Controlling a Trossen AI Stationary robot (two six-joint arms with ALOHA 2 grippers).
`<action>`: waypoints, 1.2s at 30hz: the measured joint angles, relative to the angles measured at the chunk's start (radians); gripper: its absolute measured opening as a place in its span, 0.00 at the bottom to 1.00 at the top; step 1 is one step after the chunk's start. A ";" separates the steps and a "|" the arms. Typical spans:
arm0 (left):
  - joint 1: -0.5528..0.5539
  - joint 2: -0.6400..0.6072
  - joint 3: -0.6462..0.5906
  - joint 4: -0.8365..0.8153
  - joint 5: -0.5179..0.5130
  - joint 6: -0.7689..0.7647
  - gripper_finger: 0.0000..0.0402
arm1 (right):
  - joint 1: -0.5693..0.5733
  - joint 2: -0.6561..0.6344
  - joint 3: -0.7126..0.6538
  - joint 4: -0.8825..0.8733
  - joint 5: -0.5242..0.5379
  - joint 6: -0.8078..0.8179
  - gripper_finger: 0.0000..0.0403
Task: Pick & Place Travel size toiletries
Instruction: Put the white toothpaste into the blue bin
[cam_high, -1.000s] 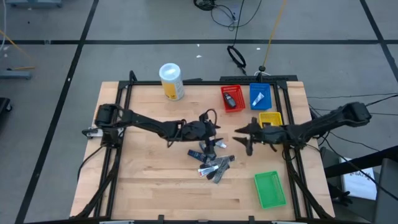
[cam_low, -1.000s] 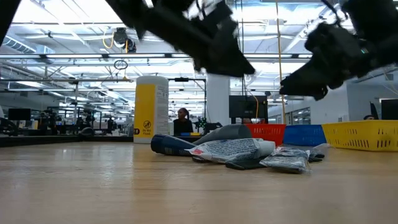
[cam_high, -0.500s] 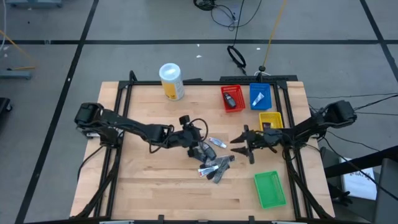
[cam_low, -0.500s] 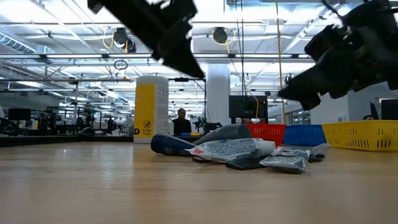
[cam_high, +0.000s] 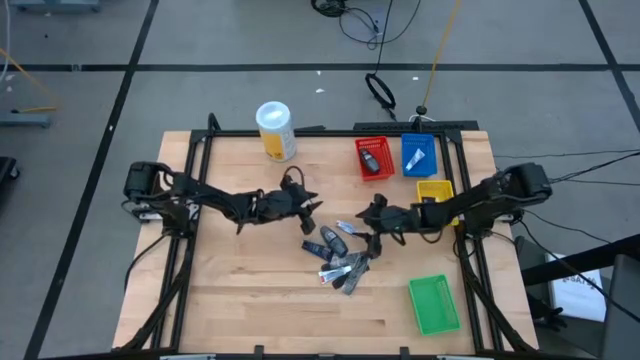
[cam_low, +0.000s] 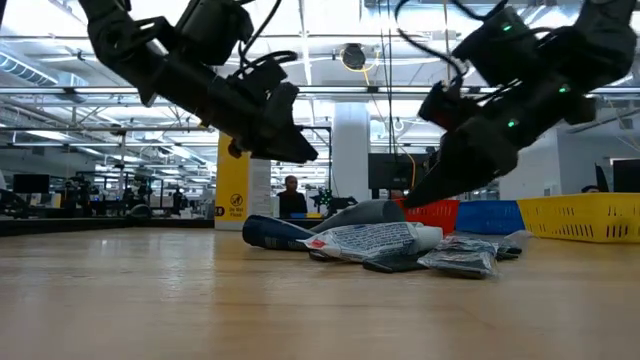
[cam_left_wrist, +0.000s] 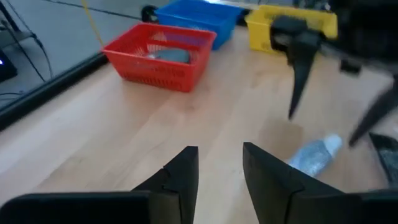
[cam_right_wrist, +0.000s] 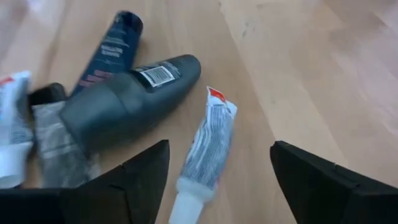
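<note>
At the table's centre, the toiletries pile (cam_high: 342, 262) lies loose; a small white tube (cam_right_wrist: 202, 146) sits between the right gripper's (cam_right_wrist: 217, 180) wide-open fingers, close against a grey bottle (cam_right_wrist: 127, 99), which a closing grip might nudge or catch. The left gripper (cam_left_wrist: 219, 171), narrowly parted and empty, hovers nearby.

Bare wood between toiletries pile (cam_high: 340, 258) and green bin (cam_high: 434, 304).
</note>
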 joint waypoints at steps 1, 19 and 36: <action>0.005 0.000 -0.006 0.011 -0.001 0.002 0.30 | 0.001 0.022 0.009 0.002 0.001 -0.003 0.68; 0.001 0.136 -0.017 0.161 0.007 -0.027 0.30 | 0.000 0.011 0.021 -0.110 0.101 0.014 0.12; -0.012 0.141 -0.016 0.202 0.015 -0.023 0.30 | -0.175 -0.729 0.192 -1.147 0.548 0.461 0.12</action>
